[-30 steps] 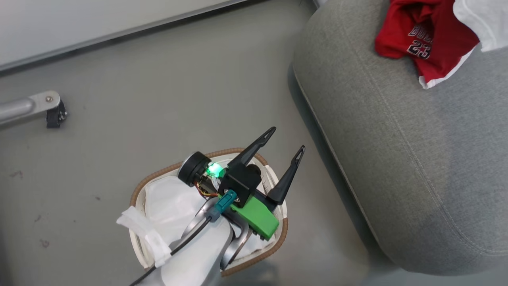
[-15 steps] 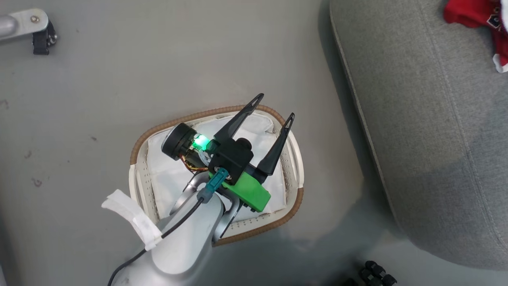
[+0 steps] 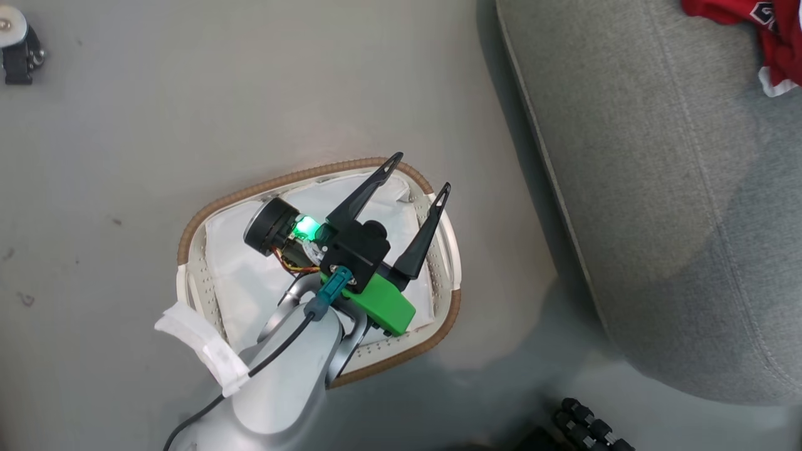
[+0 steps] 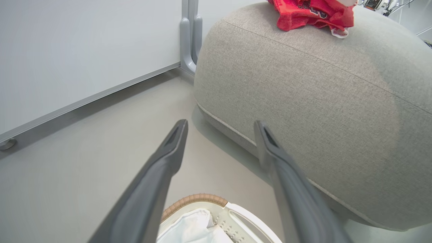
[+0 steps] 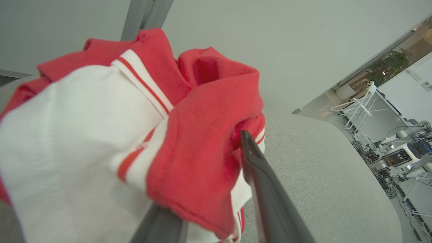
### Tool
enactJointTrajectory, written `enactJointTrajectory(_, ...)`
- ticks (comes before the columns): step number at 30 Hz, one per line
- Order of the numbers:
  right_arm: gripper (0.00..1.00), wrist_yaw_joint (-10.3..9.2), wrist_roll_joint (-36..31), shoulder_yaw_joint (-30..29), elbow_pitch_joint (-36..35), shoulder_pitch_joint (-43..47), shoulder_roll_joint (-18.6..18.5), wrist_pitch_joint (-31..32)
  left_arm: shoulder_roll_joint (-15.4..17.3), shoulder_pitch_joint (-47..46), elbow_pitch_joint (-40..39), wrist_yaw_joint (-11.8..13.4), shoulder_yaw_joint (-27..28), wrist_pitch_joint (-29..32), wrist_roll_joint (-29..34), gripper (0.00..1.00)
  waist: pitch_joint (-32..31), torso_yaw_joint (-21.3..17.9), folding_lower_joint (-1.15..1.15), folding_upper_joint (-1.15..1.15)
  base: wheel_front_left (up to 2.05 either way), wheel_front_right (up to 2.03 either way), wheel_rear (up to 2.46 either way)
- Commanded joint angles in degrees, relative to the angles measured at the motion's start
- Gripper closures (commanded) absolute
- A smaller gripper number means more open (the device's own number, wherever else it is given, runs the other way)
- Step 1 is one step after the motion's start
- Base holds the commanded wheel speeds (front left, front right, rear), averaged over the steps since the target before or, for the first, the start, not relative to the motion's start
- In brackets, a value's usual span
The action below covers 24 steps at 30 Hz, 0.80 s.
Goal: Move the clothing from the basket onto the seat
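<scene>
From the head view, the left gripper [image 3: 421, 171] hangs spread wide and empty over the basket [image 3: 225, 250], with bare floor [image 3: 188, 94] all round. The clothing [image 3: 774, 44] lies on the seat [image 3: 658, 188], at the frame's top corner.

In the left wrist view, the clothing crowns the seat's rounded top, its lettering unreadable.

The right wrist view shows white panels and striped trim bunched over the right gripper [image 5: 219, 141]. Its fingers are parted, but I can't tell whether the cloth is gripped or loose.
</scene>
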Motion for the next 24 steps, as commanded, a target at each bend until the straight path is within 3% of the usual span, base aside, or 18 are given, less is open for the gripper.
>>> enactJointTrajectory(1,0.00,-0.08,1.5,0.6,-1.8,2.2,0.7,-0.2,0.3,0.8,-0.4,-0.1,0.3,0.0,-0.2,0.00,-1.5,-0.9,-0.01,0.00,0.00,0.00,0.00)
enactJointTrajectory(12,0.00,-0.08,7.2,5.4,-12.1,17.9,5.2,-0.3,-0.2,4.0,-0.8,-0.7,2.2,0.0,-2.0,0.00,-8.6,-1.2,-0.01,0.00,0.00,0.00,0.00)
enactJointTrajectory(24,0.00,-0.08,9.8,7.6,-16.0,24.0,4.6,-0.3,-0.6,9.9,-2.9,0.9,6.3,0.0,-8.1,0.00,-19.7,3.4,-0.01,0.00,0.00,0.00,0.00)
